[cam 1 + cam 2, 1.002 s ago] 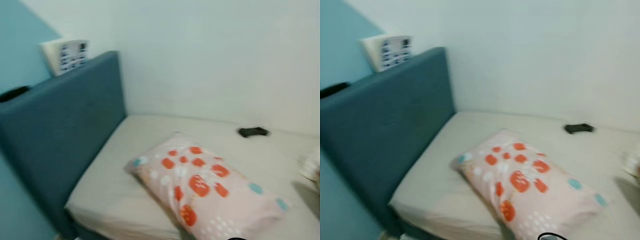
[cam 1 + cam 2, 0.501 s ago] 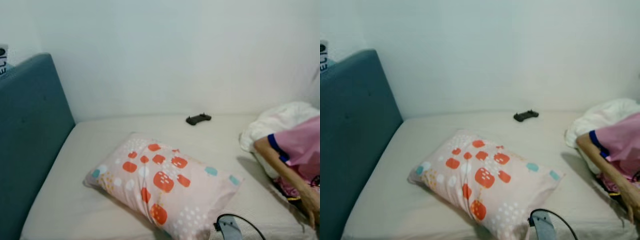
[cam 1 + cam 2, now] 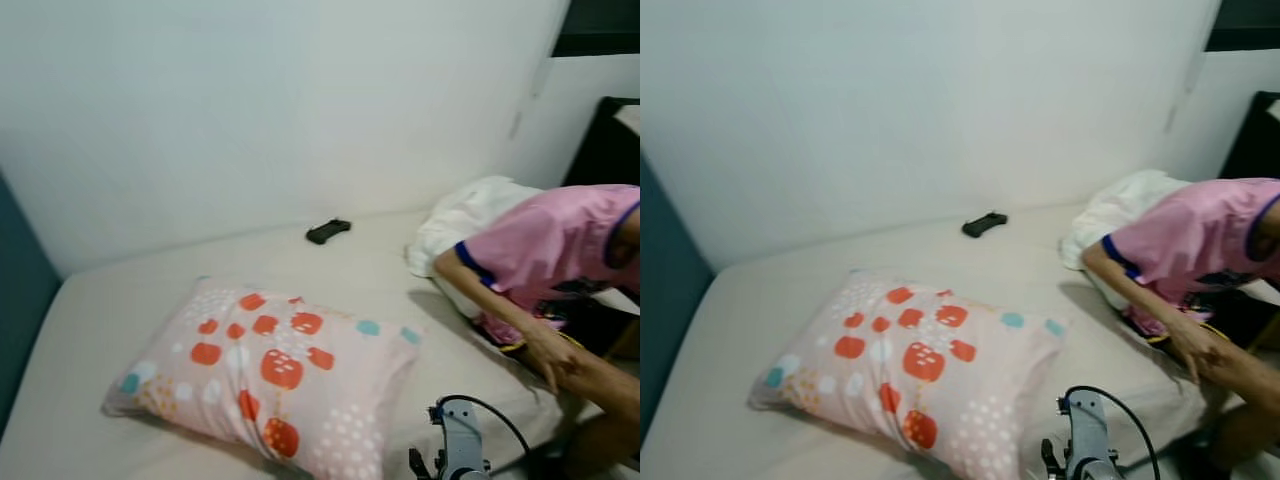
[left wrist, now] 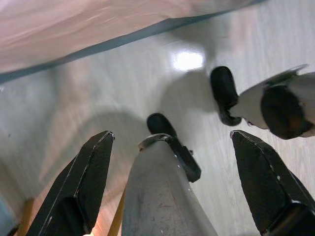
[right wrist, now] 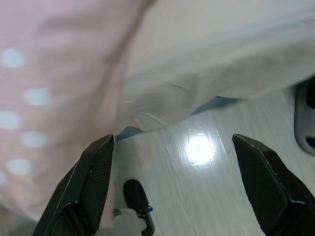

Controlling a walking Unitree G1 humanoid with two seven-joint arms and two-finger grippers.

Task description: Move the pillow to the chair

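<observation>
Plainly, risks first, then make and feel, largest to smallest; places are given from the pillow.

Bed (image 3: 100,290): broad, flat, pale beige sheet, smooth and lightly creased; it carries the pillow; a dark blue edge lies far to the pillow's left.

Person (image 3: 560,240): seated at the bed's edge, to the right of the pillow, in a glossy pink shirt, one arm stretched down to their own leg; risk: a wide swing with the load could brush that arm; I judge this the main hazard, since the person is near.

White bedding (image 3: 465,215): soft crumpled heap, beyond the pillow and to its right, against the person.

Pillow (image 3: 265,375): plump, rectangular, pale pink cloth with orange-red blobs, teal dots and white speckles; lies flat on the bed, not yet gripped; risk: soft and floppy, so a one-sided pinch would likely let it sag or slip.

Right hand (image 5: 172,187): released, black fingers spread wide, empty, hovering at the pillow's near corner above the bed's edge and glossy floor; risk: closing here may catch only a fold of cloth.

Left hand (image 4: 172,187): released, empty, pointing at the pale floor beside the robot's leg.

Black controller (image 3: 328,231): small, hard, dark, well beyond the pillow near the wall; little risk.

Chair: I cannot tell where it stands.
</observation>
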